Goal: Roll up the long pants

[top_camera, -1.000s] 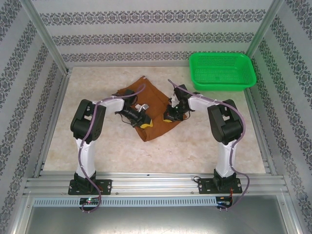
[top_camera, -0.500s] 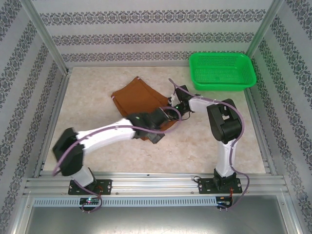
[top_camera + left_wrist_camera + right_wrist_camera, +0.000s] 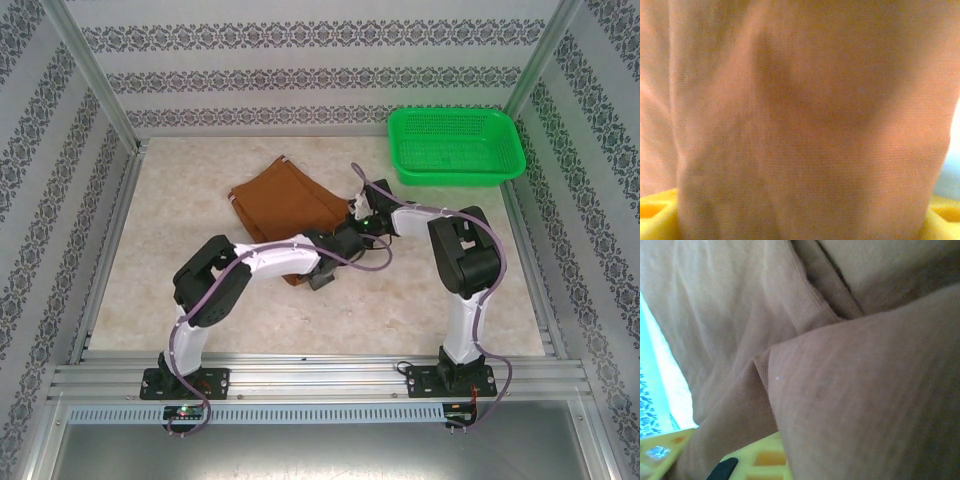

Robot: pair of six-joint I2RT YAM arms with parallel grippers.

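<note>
The long pants (image 3: 285, 197) lie folded as a rust-brown bundle on the table's middle. My left gripper (image 3: 338, 250) sits low at the bundle's near right corner. In the left wrist view brown cloth (image 3: 805, 125) stands close in front, with the yellow fingertips (image 3: 655, 215) far apart at the bottom corners and cloth between them. My right gripper (image 3: 362, 218) rests at the bundle's right edge. In the right wrist view a fold of the pants (image 3: 740, 305) rises over one yellow finger (image 3: 760, 460), and the gripper is shut on the cloth.
A green mesh basket (image 3: 452, 176) stands at the back right, holding nothing. Patterned walls and metal frame rails close in the table on three sides. Bare table lies to the left of and in front of the pants.
My left gripper has opened wide from nearly shut. The left arm let go, dropped over the near right corner, then drew its elbow inward. The pants lie flatter. The right arm barely moved.
</note>
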